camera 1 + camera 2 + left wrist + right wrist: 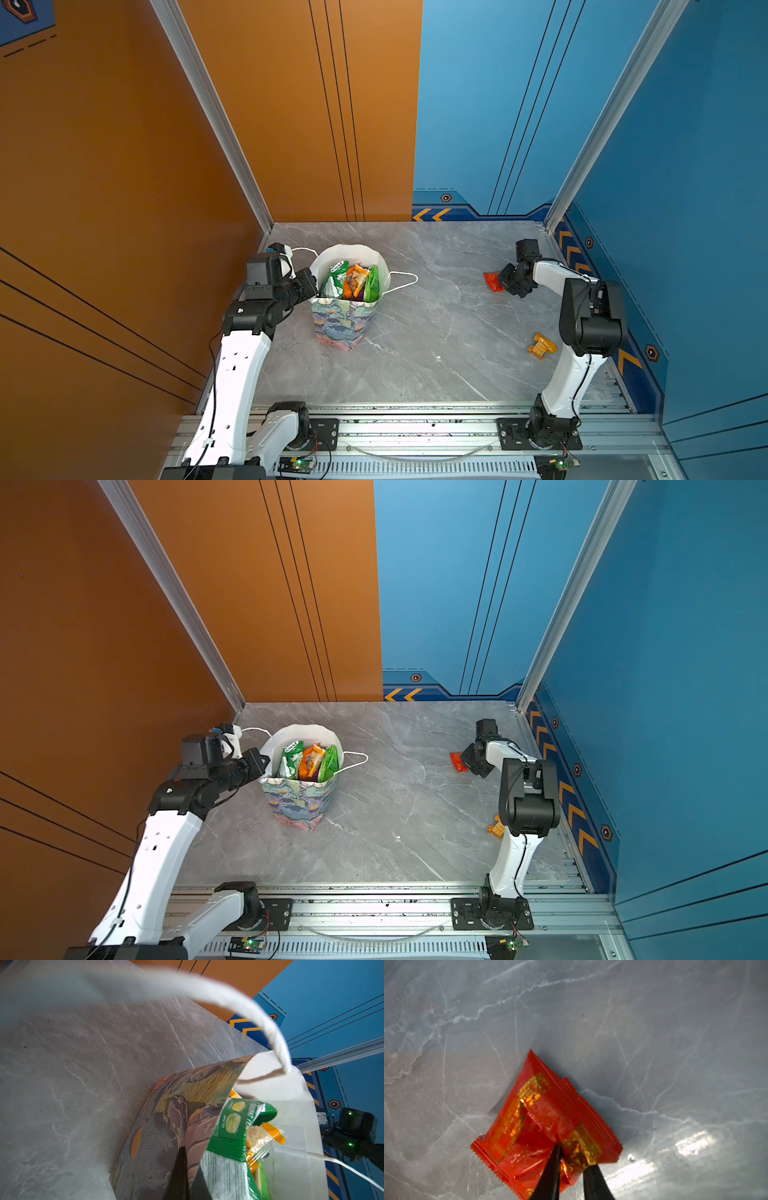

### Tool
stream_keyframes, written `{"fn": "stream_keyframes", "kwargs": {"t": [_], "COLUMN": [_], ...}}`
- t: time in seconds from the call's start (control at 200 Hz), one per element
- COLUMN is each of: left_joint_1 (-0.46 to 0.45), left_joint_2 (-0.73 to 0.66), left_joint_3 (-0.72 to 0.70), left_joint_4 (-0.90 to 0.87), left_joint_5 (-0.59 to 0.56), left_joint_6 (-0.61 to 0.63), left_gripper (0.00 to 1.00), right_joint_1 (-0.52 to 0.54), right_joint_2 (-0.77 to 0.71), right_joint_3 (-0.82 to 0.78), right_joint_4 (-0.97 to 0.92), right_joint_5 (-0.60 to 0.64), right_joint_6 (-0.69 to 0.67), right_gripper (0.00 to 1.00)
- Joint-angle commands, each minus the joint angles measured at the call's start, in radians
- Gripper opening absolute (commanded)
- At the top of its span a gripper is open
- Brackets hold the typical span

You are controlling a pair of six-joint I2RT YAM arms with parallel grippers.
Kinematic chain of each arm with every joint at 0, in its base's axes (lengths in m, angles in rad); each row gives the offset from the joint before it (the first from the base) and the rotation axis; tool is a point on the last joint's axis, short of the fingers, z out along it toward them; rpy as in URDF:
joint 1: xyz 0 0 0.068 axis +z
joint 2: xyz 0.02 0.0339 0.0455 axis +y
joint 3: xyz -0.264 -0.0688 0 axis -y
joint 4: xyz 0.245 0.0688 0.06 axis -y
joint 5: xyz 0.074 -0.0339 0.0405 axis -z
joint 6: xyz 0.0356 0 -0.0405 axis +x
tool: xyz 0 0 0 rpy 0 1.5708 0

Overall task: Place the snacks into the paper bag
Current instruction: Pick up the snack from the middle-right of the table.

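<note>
Far right on the grey table (436, 353), my right pincer (575, 1157) is pinched on one edge of the small red packet (546, 1109), which lies well apart from the paper bag (345, 324). My left pincer (189, 1159) is clamped on the bag's left rim, holding the mouth wide, and several packets stand inside. I judge this the pick-up step. Next I must lift, carry left over the mouth and let go. The small yellow-orange packet (542, 345) waits near right.
</note>
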Motion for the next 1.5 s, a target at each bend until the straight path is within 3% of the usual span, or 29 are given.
{"fn": "stream_keyframes", "kwargs": {"t": [0.0, 0.33, 0.836, 1.497], "left_joint_1": [0.009, 0.012, 0.011, 0.011], "left_joint_2": [-0.003, -0.002, -0.001, -0.010], "left_joint_3": [-0.005, -0.005, -0.005, -0.005], "left_joint_4": [0.054, 0.054, 0.054, 0.053], "left_joint_5": [0.038, 0.037, 0.037, 0.037], "left_joint_6": [0.012, 0.012, 0.012, 0.012], "left_gripper": [0.04, 0.04, 0.05, 0.04], "right_joint_1": [-0.007, -0.005, 0.019, 0.237], "right_joint_2": [-0.039, -0.111, -0.330, -0.562], "right_joint_3": [-0.043, -0.116, -0.227, -0.017], "right_joint_4": [-0.010, 0.019, 0.034, -0.109], "right_joint_5": [0.010, 0.004, -0.053, -0.084], "right_joint_6": [-0.006, -0.011, -0.010, -0.017], "right_gripper": [0.15, 0.00, 0.00, 0.00]}}
